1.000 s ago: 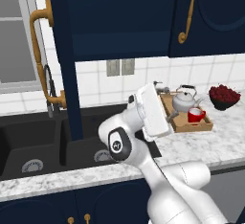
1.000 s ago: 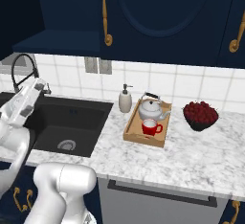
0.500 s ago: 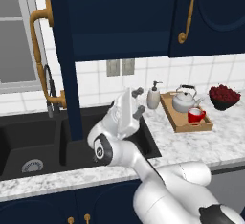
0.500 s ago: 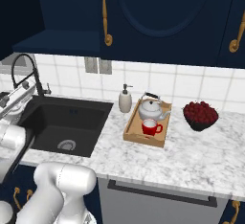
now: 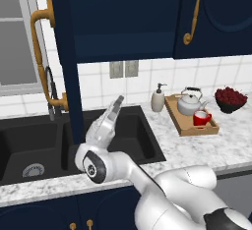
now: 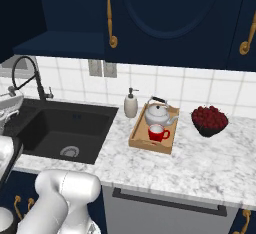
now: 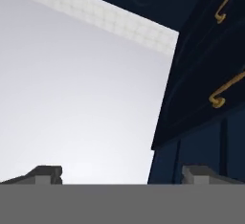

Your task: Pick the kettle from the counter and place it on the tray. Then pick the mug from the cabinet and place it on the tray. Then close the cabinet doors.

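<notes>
The silver kettle [image 5: 189, 102] [image 6: 159, 113] and the red mug [image 5: 202, 118] [image 6: 157, 133] both stand in the wooden tray [image 5: 183, 125] [image 6: 137, 137] on the marble counter [image 5: 216, 145] [image 6: 210, 158]. My gripper [image 5: 117, 106] [image 6: 10, 105] hovers over the sink, far left of the tray, beside the open cabinet door [image 5: 69, 76]. In the hand view my gripper [image 7: 125, 175] is open with nothing between its fingertips [image 7: 48, 173], and a navy door [image 7: 201, 74] with brass handles shows to the right. The cabinet [image 6: 30, 13] interior is dark.
A black sink [image 5: 29, 145] [image 6: 65, 125] with a dark faucet [image 5: 51, 96] [image 6: 27, 75] lies below the gripper. A white soap bottle [image 5: 157, 99] [image 6: 131, 103] stands left of the tray, a dark bowl of red fruit [image 5: 230, 98] [image 6: 210, 119] right of it. The right door [image 5: 216, 8] is shut.
The arm has swung left, away from the tray and over the sink toward the open door. The hand has tilted upward. The gripper stayed open.
</notes>
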Controlling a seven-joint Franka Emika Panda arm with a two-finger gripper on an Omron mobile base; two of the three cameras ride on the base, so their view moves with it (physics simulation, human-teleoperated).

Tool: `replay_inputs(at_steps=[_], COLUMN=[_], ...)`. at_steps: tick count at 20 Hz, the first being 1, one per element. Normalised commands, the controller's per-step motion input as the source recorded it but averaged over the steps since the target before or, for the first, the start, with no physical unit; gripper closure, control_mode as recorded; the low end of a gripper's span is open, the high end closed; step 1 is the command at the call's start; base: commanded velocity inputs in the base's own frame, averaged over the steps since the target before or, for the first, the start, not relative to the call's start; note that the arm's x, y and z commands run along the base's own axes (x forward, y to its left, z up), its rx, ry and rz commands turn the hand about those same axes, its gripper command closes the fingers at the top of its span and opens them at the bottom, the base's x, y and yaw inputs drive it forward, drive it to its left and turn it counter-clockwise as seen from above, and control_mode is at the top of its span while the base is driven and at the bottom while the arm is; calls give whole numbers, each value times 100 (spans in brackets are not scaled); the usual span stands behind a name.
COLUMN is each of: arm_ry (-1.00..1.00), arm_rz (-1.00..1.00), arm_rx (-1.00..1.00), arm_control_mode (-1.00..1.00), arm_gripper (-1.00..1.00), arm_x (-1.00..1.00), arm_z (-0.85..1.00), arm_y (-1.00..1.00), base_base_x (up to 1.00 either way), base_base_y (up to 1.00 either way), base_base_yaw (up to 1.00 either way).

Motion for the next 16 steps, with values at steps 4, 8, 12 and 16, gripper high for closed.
replay_inputs(at_steps=[4,8,12,16], arm_ry=[34,36,27,27], arm_rz=[0,0,0,0], arm_rx=[-10,-9,-13,-9], arm_control_mode=[-100,-100,-100,-100], arm_gripper=[-100,-100,-100,-100], arm_x=[27,33,23,20], arm_z=[-15,-33,-53,-35], arm_y=[44,43,50,56], base_base_x=[0,0,0,0], base_base_y=[0,0,0,0], base_base_yaw=[0,0,0,0])
